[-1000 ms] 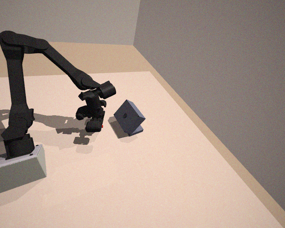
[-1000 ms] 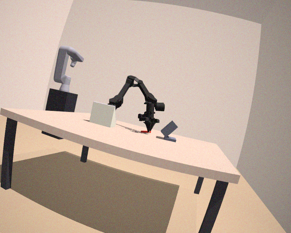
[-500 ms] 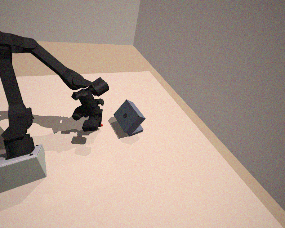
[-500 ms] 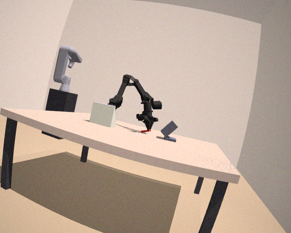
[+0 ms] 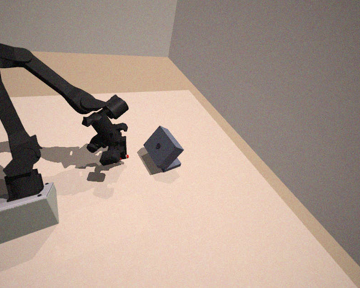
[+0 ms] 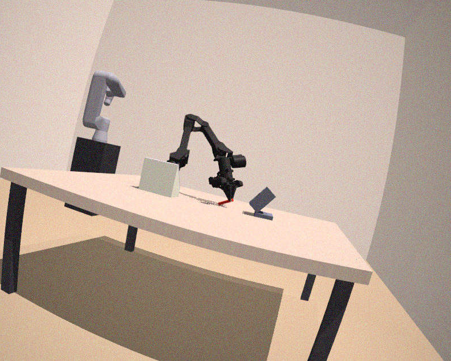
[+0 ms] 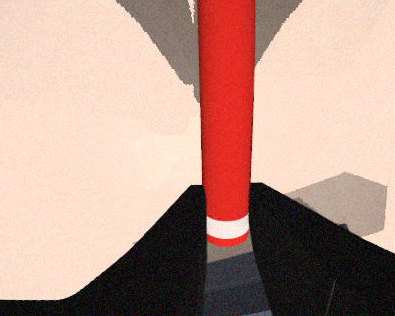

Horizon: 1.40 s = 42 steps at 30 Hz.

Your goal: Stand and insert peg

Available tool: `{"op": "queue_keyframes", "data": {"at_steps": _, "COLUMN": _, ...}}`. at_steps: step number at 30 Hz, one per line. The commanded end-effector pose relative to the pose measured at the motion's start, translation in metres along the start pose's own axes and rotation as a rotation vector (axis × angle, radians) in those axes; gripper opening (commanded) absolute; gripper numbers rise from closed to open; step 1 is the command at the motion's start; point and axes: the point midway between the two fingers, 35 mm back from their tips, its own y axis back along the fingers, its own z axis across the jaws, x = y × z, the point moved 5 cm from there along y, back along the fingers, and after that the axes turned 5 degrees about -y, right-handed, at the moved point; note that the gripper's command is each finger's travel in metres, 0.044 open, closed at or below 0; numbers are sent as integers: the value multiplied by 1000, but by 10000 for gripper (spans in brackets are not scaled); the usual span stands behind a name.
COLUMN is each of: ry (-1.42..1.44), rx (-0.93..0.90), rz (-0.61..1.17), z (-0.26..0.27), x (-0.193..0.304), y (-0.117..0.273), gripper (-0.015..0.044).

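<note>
Across the pale table, the end effector grips the red peg near its white band.

We see plain walls, a tan floor, and a big pale table with dark legs.
</note>
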Motion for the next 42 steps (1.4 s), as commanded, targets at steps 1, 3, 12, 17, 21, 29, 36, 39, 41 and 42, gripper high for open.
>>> {"op": "queue_keyframes", "data": {"at_steps": 1, "ry": -2, "rx": 3, "rz": 37, "z": 1, "x": -3, "y": 2, "gripper": 51}}
{"op": "queue_keyframes", "data": {"at_steps": 3, "ry": -2, "rx": 4, "rz": 54, "z": 1, "x": -4, "y": 4, "gripper": 51}}
{"op": "queue_keyframes", "data": {"at_steps": 12, "ry": -3, "rx": 11, "rz": 132, "z": 1, "x": -12, "y": 8, "gripper": 51}}
{"op": "queue_keyframes", "data": {"at_steps": 17, "ry": -4, "rx": 15, "rz": 175, "z": 2, "x": -16, "y": 11, "gripper": 51}}
{"op": "queue_keyframes", "data": {"at_steps": 21, "ry": -4, "rx": 18, "rz": 209, "z": 2, "x": -19, "y": 12, "gripper": 51}}
{"op": "queue_keyframes", "data": {"at_steps": 29, "ry": -5, "rx": 24, "rz": 278, "z": 2, "x": -26, "y": 16, "gripper": 51}}
{"op": "queue_keyframes", "data": {"at_steps": 36, "ry": -6, "rx": 29, "rz": 339, "z": 3, "x": -32, "y": 18, "gripper": 51}}
{"op": "queue_keyframes", "data": {"at_steps": 39, "ry": -6, "rx": 32, "rz": 364, "z": 3, "x": -35, "y": 19, "gripper": 51}}
{"op": "queue_keyframes", "data": {"at_steps": 41, "ry": -6, "rx": 33, "rz": 382, "z": 3, "x": -37, "y": 20, "gripper": 51}}
{"op": "queue_keyframes", "data": {"at_steps": 42, "ry": -6, "rx": 34, "rz": 390, "z": 3, "x": -38, "y": 20, "gripper": 51}}
